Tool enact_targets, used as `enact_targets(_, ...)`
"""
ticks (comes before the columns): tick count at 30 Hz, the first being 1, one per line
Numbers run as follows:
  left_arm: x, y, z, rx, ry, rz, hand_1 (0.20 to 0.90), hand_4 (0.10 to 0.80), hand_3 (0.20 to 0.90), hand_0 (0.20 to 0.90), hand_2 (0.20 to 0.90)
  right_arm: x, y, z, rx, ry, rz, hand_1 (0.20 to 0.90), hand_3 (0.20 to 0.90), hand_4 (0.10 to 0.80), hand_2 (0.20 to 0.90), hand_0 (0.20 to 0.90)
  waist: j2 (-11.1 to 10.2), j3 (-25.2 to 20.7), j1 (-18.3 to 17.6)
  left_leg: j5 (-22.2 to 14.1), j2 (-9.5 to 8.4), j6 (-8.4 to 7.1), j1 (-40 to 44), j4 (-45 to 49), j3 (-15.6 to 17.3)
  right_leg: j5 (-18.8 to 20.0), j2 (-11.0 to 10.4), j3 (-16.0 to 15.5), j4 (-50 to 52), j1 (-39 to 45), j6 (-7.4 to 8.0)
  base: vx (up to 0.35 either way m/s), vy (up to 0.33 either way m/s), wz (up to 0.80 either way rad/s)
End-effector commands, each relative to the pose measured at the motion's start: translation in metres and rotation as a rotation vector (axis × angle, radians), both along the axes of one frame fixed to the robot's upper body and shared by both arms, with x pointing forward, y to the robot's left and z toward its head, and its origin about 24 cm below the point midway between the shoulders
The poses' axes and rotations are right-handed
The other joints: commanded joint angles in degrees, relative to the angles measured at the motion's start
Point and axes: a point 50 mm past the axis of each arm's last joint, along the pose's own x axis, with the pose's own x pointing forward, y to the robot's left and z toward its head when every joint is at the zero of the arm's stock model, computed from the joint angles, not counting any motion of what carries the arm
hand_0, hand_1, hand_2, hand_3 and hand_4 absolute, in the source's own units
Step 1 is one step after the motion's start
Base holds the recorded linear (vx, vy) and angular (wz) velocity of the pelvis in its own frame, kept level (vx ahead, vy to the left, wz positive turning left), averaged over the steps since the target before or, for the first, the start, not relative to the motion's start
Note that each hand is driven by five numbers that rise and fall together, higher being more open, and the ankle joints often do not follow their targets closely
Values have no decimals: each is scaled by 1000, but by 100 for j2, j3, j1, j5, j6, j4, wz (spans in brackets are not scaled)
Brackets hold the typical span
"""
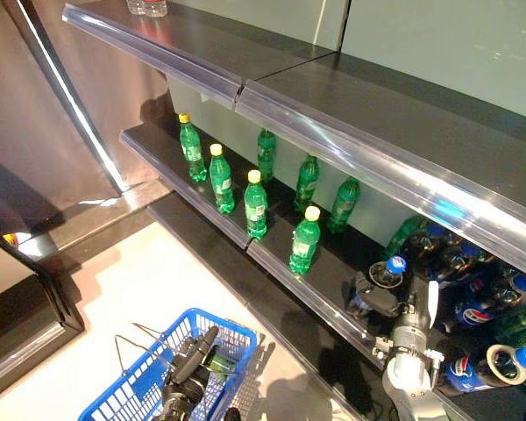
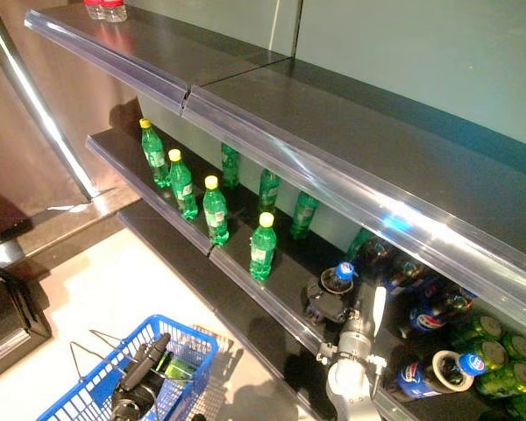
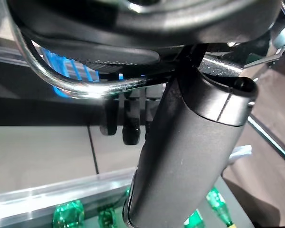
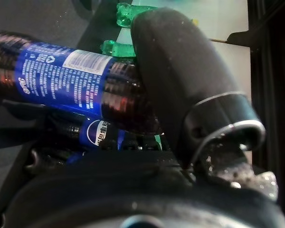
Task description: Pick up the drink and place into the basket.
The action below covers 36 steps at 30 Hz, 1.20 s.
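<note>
Reaching for a blue-labelled cola bottle point(image 4: 71, 80) on the shelf point(image 1: 272, 254), the right hand point(image 1: 373, 296) has fingers open round it; left hand point(image 1: 188, 368) holds the basket point(image 1: 127, 390) handle.

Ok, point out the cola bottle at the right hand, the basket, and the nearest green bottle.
cola bottle point(image 4: 61, 71): right wrist view, on its blue label.
basket point(image 1: 127, 390): left eye view, on its blue side wall.
green bottle point(image 1: 304, 243): left eye view, on its body.

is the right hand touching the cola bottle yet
Not gripping it yet: in the right wrist view the right hand has its fingers open around the blue-labelled cola bottle.
</note>
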Motion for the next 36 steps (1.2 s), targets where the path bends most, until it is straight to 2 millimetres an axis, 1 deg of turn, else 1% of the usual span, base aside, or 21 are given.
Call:
enact_targets(1, 46, -12, 45, 24, -374, -142, 300, 100, 200, 300, 300, 28, -16, 48, -36, -288, -104, 900, 900, 800, 900, 900, 85, -174, 226, -217, 586, -364, 32, 215, -84, 1005, -618, -185, -46, -497, 429, 45, -13, 2)
enact_targets(6, 41, -8, 41, 26, -356, -153, 300, 100, 200, 300, 300, 29, -25, 45, -24, -277, -168, 900, 900, 800, 900, 900, 96, -180, 269, -198, 598, -373, 30, 201, -122, 1010, -626, -209, -49, -487, 432, 45, -13, 5)
enact_targets(10, 39, -7, 40, 27, -349, -163, 300, 100, 200, 300, 300, 29, -29, 41, -5, -261, -187, 900, 900, 800, 900, 900, 104, -193, 308, -191, 595, -377, 30, 195, -145, 1009, -631, -233, -59, -465, 434, 23, -10, 4)
enact_targets(16, 39, -8, 40, 28, -347, -171, 300, 100, 200, 300, 300, 28, -26, 36, 16, -238, -184, 900, 900, 800, 900, 900, 107, -208, 322, -178, 584, -377, 41, 193, -164, 1012, -627, -242, -69, -436, 431, 0, 0, 0)
enact_targets(17, 40, -8, 40, 28, -347, -171, 300, 100, 200, 300, 300, 28, -26, 36, 17, -237, -183, 667, 628, 528, 667, 667, 109, -216, 321, -172, 585, -379, 42, 185, -165, 1014, -623, -237, -74, -435, 430, 0, 0, 0)
enact_targets(18, 41, -9, 40, 28, -347, -170, 300, 100, 200, 300, 300, 28, -26, 36, 17, -236, -183, 538, 477, 377, 538, 538, 111, -220, 318, -170, 586, -381, 47, 181, -164, 1015, -623, -236, -77, -431, 430, 0, 0, 0)
enact_targets(19, 41, -9, 40, 28, -347, -170, 300, 100, 200, 300, 300, 28, -26, 36, 16, -235, -183, 538, 477, 377, 538, 538, 111, -221, 317, -169, 586, -381, 49, 181, -165, 1016, -622, -234, -76, -431, 430, 0, 0, 0)
enact_targets(20, 41, -9, 40, 29, -348, -168, 300, 100, 200, 300, 300, 28, -26, 36, 14, -236, -181, 300, 200, 100, 300, 300, 114, -222, 313, -166, 587, -382, 52, 181, -166, 1018, -618, -228, -72, -432, 428, 0, 0, 0)
enact_targets(36, 46, -10, 42, 22, -370, -155, 300, 100, 200, 300, 300, 30, -28, 35, 15, -225, -190, 300, 200, 100, 300, 300, 121, -258, 314, -148, 573, -388, 77, 152, -168, 1023, -602, -214, -104, -392, 420, -11, 4, 0)
